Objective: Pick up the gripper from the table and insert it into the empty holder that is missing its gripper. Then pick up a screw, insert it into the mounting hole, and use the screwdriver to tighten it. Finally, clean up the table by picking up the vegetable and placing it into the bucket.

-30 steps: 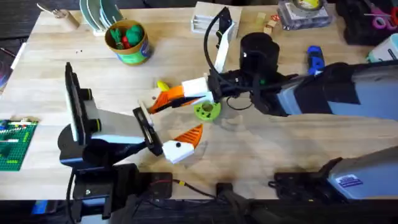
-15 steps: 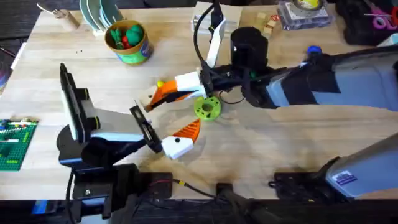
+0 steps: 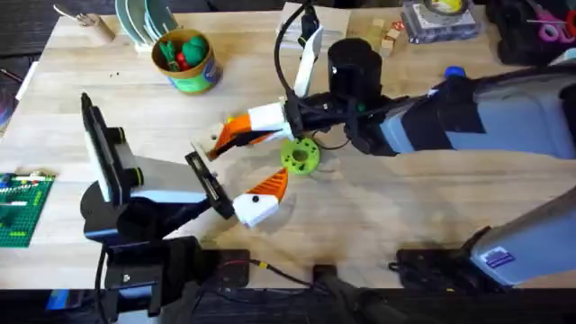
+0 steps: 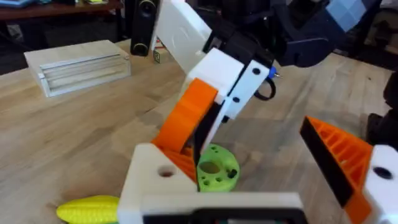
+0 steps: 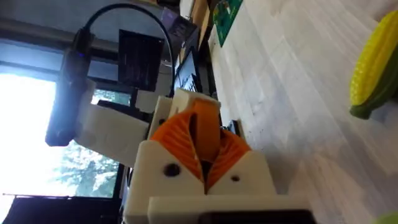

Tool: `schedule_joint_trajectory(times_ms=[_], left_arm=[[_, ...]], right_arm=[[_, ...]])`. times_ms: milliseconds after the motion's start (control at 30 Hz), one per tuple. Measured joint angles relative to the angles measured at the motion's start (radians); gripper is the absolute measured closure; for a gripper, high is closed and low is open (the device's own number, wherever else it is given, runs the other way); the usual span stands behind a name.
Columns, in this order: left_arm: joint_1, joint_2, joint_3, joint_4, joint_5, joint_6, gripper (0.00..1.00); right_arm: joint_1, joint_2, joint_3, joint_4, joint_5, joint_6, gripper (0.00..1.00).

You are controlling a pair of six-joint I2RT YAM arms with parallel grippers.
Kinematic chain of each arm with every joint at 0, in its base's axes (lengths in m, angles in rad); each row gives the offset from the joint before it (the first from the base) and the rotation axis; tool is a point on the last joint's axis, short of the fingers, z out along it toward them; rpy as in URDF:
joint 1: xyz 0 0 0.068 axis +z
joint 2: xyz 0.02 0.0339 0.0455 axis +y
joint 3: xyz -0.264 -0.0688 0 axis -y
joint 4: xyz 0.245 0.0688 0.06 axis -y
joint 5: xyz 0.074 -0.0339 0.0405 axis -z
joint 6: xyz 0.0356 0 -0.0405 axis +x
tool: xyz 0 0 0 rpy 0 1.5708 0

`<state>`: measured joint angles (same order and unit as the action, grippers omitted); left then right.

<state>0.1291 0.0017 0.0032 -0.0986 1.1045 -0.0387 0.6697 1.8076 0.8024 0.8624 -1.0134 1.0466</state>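
The gripper (image 3: 241, 135), a small orange wedge, is pinched in my right gripper (image 3: 229, 138), which is shut on it. My left gripper (image 3: 244, 163) stands open. One of its fingers is the plain white holder (image 3: 208, 144); the other carries an orange tip (image 3: 273, 185). In the left wrist view the orange wedge (image 4: 184, 116) slants down onto the holder (image 4: 163, 178), touching it. The yellow vegetable (image 3: 233, 121) lies just behind them. The green bucket (image 3: 185, 59) stands at the back left. The blue screwdriver (image 3: 453, 76) peeks out behind the right arm.
A lime-green disc with holes (image 3: 300, 156) lies beside the two grippers. Green and red toy pieces sit in the bucket. A clear box (image 3: 297, 22) stands at the back. A green brick plate (image 3: 18, 207) sits at the left edge.
My right arm has moved left with the orange wedge, bringing it up to the left gripper's plain white finger. The left arm has shifted slightly left.
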Motion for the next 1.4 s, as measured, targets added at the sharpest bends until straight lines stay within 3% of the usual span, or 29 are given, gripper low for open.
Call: schedule_joint_trajectory(times_ms=[200, 267, 333, 400, 600, 867, 1000, 1400], left_arm=[[0.0, 0.0, 0.0, 0.0, 0.0, 0.0, 0.008], [0.0, 0.0, 0.0, 0.0, -0.001, 0.001, 0.008], [-0.002, 0.0, 0.0, -0.002, 0.016, 0.003, 0.008], [-0.01, 0.0, 0.001, -0.006, 0.042, 0.005, 0.008], [-0.03, 0.0, 0.002, -0.003, 0.112, 0.017, 0.008], [-0.031, 0.0, 0.002, -0.002, 0.138, 0.024, 0.007], [-0.031, 0.0, 0.002, -0.003, 0.139, 0.024, 0.009], [-0.031, 0.0, 0.002, -0.003, 0.142, 0.024, 0.009]], right_arm=[[0.0, 0.0, 0.0, 0.0, -0.001, -0.001, 0.994], [0.0, 0.0, 0.0, 0.002, -0.011, -0.01, 0.883], [0.0, 0.003, 0.001, 0.002, -0.026, -0.026, 0.684], [0.003, 0.011, 0.001, 0.001, -0.061, -0.037, 0.548], [0.013, 0.027, 0.001, -0.005, -0.173, -0.048, 0.322], [-0.006, 0.029, 0.001, -0.005, -0.215, -0.048, 0.09], [-0.039, 0.029, 0.001, 0.0, -0.215, -0.048, 0.043], [-0.224, 0.029, 0.012, 0.054, -0.13, -0.077, 0.027]])
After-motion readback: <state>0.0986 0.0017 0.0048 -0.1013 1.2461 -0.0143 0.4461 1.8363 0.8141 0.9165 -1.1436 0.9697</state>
